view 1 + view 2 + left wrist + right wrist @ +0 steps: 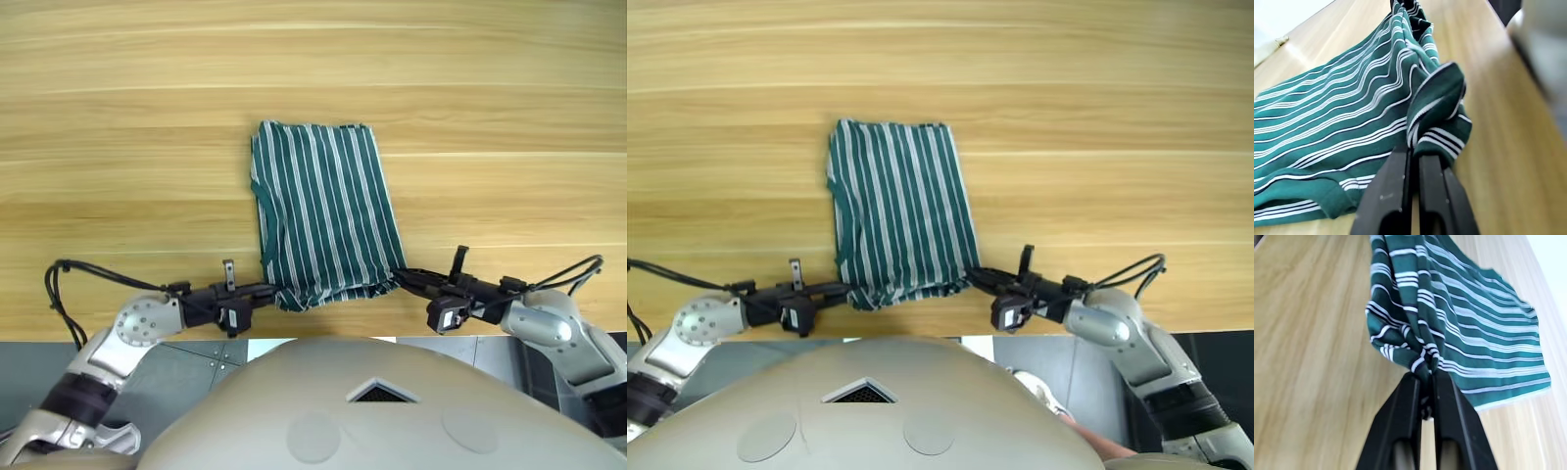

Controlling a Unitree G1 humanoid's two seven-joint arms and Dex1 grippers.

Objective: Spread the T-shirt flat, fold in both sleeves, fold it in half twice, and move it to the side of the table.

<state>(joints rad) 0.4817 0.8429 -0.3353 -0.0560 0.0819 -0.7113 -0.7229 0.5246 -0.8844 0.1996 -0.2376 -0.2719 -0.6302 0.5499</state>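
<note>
Sleeves look folded in, so it's half-fold time!
The left gripper [269, 292] and right gripper [400, 276] each pinch a near corner of the shirt [323, 211]; next, likely lift evenly to the far edge.

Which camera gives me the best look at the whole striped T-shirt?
The left eye view: the T-shirt lies on the table with its full outline visible. The right eye view shows the same. Each wrist view gives a close-up of one near corner, bunched in the left pincer or the right pincer.
</note>
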